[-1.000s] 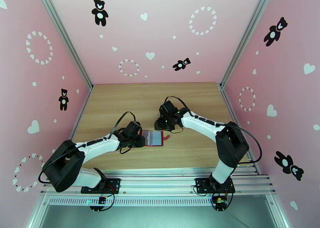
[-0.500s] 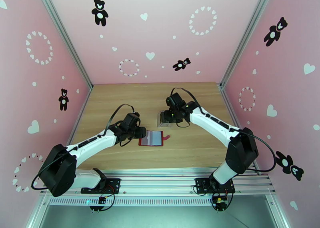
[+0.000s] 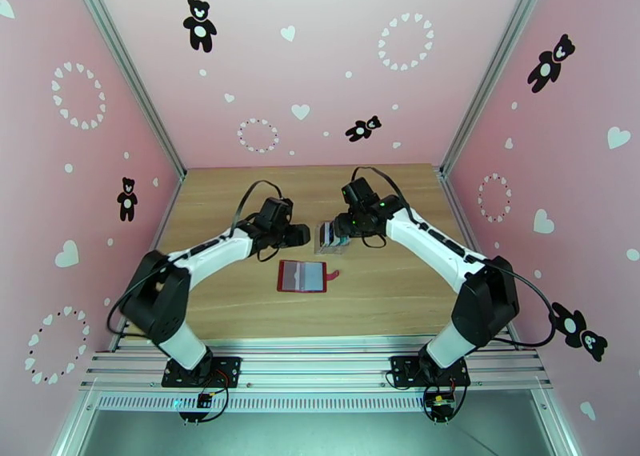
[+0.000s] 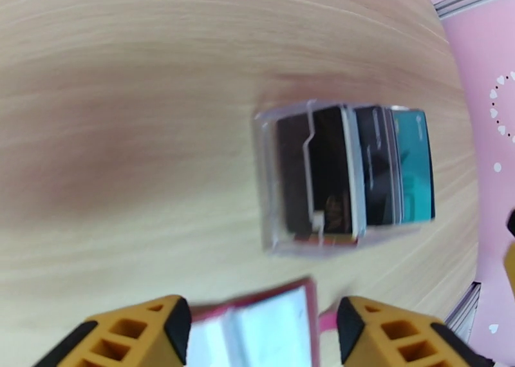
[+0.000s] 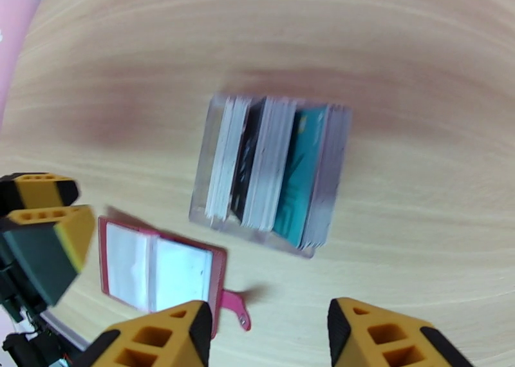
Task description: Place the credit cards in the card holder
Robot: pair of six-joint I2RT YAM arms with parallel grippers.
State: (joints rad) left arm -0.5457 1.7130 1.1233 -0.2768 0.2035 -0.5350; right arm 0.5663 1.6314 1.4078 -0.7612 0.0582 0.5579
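At counter [image 3: 384,290] centre: card holder [image 3: 303,276], lying open.
Just behind it: clear rack [image 4: 265,188] holding credit cards [image 4: 415,169] upright.
Left fingers [image 4: 154,323]: spread, gripping nothing, beside rack.
Right fingers [image 5: 380,336]: spread, gripping nothing, above rack.

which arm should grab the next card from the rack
Probably right: the right hand, open, hovers at the rack with the cards centred ahead. The left hand, also open, has an edge of the wallet between its tips instead.
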